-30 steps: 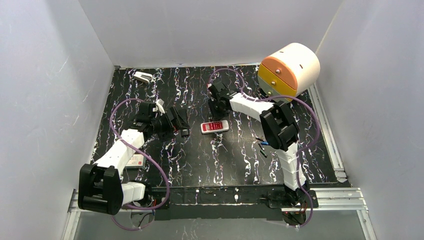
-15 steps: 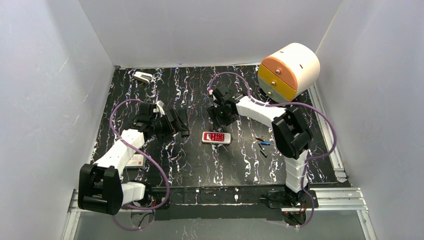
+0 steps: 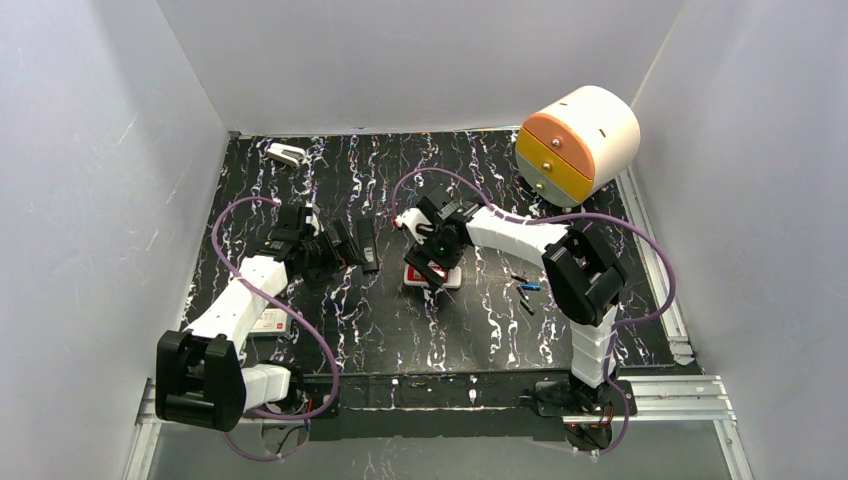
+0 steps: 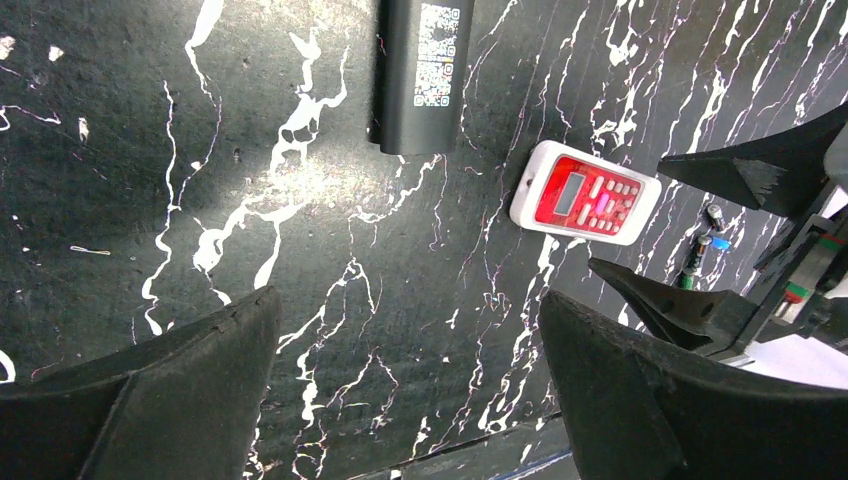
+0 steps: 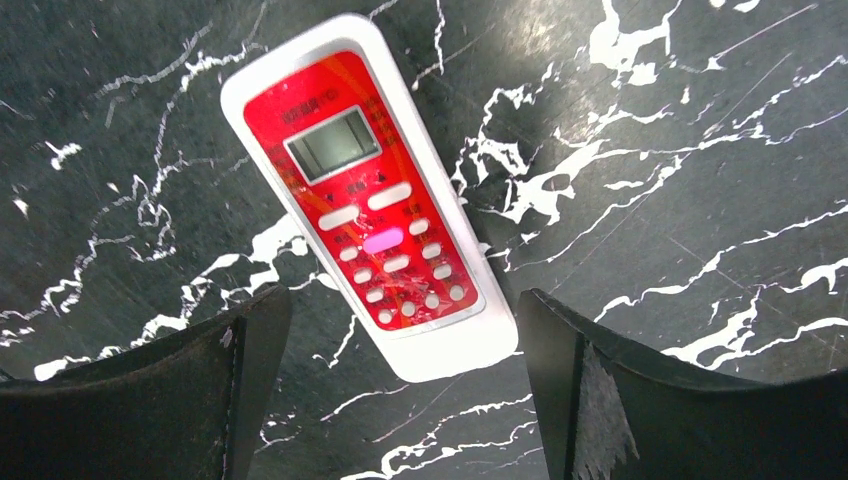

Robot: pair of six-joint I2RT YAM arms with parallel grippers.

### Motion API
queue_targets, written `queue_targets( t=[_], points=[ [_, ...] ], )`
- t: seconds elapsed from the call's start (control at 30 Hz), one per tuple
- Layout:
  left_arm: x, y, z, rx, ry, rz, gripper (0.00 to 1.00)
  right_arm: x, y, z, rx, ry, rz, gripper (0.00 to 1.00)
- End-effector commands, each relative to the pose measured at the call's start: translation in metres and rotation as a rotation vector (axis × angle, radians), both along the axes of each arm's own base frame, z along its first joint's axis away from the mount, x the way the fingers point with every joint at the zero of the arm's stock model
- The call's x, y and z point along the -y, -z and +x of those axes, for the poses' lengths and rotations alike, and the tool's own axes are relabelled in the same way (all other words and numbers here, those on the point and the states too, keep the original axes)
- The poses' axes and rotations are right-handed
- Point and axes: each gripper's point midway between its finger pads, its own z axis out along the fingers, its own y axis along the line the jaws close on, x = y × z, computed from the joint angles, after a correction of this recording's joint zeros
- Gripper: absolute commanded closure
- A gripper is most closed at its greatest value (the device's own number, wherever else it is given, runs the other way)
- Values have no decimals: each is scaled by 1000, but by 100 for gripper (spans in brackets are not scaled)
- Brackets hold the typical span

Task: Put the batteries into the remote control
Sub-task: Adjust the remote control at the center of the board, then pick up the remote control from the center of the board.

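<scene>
R gripper [image 5: 400, 300] is seen spread wide, nothing pinched. The remote control [image 5: 368, 205] is laid face-up under it, btn end betw. the fingers. Its long axis is set diagonal to the jaw gap, w/ the display end pointed out ahead of the fingertips. The batteries [image 3: 524, 288] are scattered near the remote, to the gripper's right. L gripper [image 4: 405, 310] is held spread too, empty, w/ a black slab [image 4: 415, 70] ahead of it.

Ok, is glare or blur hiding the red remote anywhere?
Right wrist: red remote sharp, buttons distinct, faint sheen on the table. Left wrist: glare patch beside the black device, remote clear. Top external: evenly lit, but the right gripper covers part of the remote.
</scene>
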Motion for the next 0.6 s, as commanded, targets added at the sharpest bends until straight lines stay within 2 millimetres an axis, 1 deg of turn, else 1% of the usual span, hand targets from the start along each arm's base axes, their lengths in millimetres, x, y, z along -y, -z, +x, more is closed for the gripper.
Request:
queue_targets(
  t=[0.0, 0.1, 0.2, 0.47, 0.57],
  points=[
    [-1, -2, -1, -14, 2, 16, 1, 1, 5, 0, 41, -59, -30, 8],
    [1, -1, -1, -21, 4, 4, 2, 3, 13, 6, 66, -49, -54, 9],
    [2, -1, -2, -30, 12, -2, 2, 1, 17, 6, 73, -53, -45, 11],
    [6, 1, -2, -41, 16, -20, 2, 1, 25, -9, 51, -95, -44, 13],
    [7, 1, -2, -44, 19, -25, 2, 3, 28, -10, 51, -95, -51, 16]
  ],
)
